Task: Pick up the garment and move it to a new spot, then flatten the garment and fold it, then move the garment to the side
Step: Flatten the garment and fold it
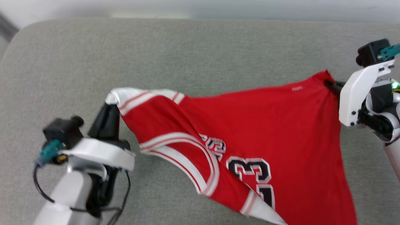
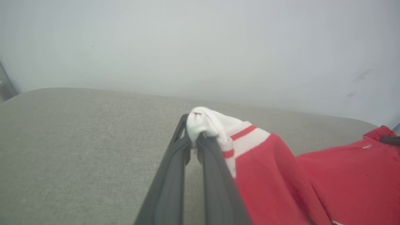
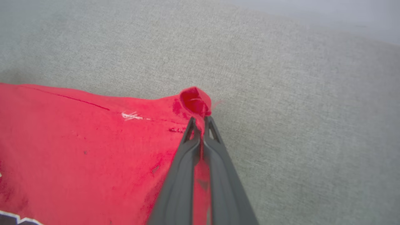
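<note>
Over the cushion point(image 1: 187, 50), left fingers point(image 2: 175, 168) clamp the garment point(image 1: 265, 125) by a sleeve point(image 2: 212, 125) — right fingers point(image 3: 184, 175), a corner.

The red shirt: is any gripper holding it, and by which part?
Both grippers hold the shirt. The left gripper pinches the white sleeve end; the right gripper pinches a red corner.

The garment point(image 1: 268, 131) runs off the head view's bottom edge, and its lettering point(image 1: 215, 145) by the 23 is partly folded under. We cannot read the small white mark point(image 1: 297, 88) on the red cloth. Sleeve cloth point(image 2: 207, 122) covers the fingertips of the left tool point(image 2: 194, 137).
</note>
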Motion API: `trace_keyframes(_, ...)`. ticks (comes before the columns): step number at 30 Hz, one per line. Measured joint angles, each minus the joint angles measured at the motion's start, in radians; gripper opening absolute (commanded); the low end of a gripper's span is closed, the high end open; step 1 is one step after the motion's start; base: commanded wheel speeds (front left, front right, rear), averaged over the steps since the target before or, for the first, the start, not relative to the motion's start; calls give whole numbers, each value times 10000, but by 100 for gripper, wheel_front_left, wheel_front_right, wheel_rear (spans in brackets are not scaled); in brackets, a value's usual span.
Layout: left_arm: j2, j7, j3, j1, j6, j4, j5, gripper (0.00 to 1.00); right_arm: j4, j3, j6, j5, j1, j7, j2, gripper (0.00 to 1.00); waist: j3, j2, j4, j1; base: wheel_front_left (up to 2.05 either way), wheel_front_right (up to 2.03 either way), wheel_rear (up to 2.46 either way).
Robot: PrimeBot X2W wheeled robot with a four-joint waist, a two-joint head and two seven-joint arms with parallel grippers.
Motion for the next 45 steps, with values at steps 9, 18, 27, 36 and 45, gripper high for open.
trace_keyframes(9, 332, 1055, 418, -2425, -368, 1218, -552, 0, 410, -800, 2, -690, -490, -1229, 704, 0, -819, 0, -937, 0, 0, 0, 0)
trace_keyframes(18, 267, 1883, 284, -5926, -554, 3204, -460, 0, 1043, -1726, 0, -1561, -2041, -2266, 1030, 0, -889, 0, -1592, -1, 0, 0, 0)
trace_keyframes(27, 328, 1875, 439, -9625, -543, 4878, -113, 0, 1465, -2813, 4, -2550, -4668, -3448, 1323, 0, 173, 0, -1779, -1, 0, 0, 0)
trace_keyframes(36, 579, 1766, 397, -12380, -734, 5666, 198, 0, 1567, -3254, 8, -3005, -6880, -4155, 1417, 0, 1549, 0, -1808, 0, 0, 0, 0)
trace_keyframes(45, 635, 1335, 447, -13254, -1091, 6280, 81, 0, 2038, -3064, 8, -2917, -7753, -4518, 1446, 0, 3477, 0, -1686, 1, 0, 0, 0)
